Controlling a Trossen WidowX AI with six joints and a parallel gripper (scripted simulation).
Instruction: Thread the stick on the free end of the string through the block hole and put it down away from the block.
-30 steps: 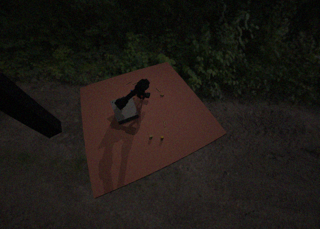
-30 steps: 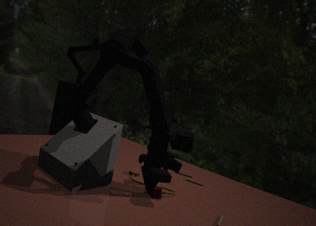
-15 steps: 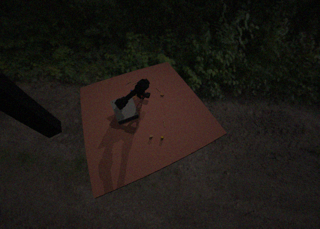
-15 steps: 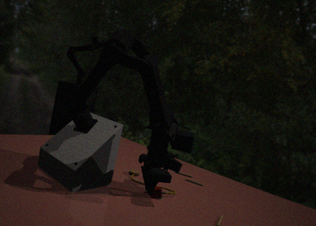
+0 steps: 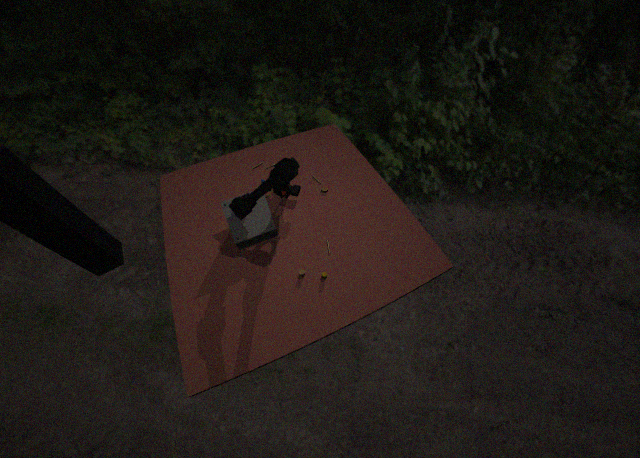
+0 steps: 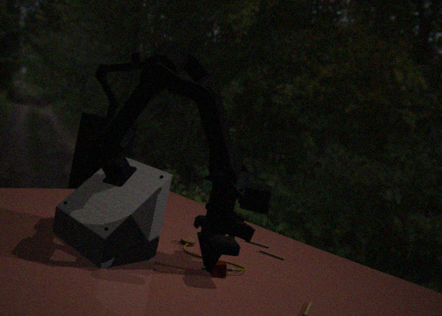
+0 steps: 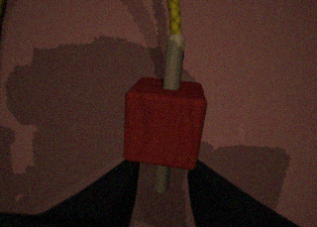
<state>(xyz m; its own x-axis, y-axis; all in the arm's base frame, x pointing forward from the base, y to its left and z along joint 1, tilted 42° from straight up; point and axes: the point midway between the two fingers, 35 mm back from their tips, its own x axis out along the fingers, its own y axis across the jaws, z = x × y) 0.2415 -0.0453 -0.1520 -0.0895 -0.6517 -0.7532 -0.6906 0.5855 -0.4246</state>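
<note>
The red block (image 5: 283, 192) (image 6: 218, 269) (image 7: 163, 130) sits on the table. The pale stick (image 7: 172, 63) lies through its hole; the thicker string end stands out at the far side, and a short free end shows at the gripper's side. The yellow string (image 6: 193, 252) (image 7: 174, 14) loops from the stick back to the round button (image 6: 187, 241), which is hidden in the top view. My gripper (image 6: 209, 265) (image 7: 163, 165) is partly open, low over the table. Its fingertips stand on either side of the stick's free end, close to the block's near face, with nothing gripped. Whether they touch the block is unclear.
Two loose sticks (image 6: 258, 244) (image 6: 271, 254) lie behind the gripper. Another stick (image 5: 316, 180) (image 6: 307, 308) lies near a small disc (image 5: 324, 189). Farther off are a stick (image 5: 328, 247) and two small yellow objects (image 5: 301, 273) (image 5: 324, 275). The grey base (image 5: 261, 218) (image 6: 142, 194) stands under the arm.
</note>
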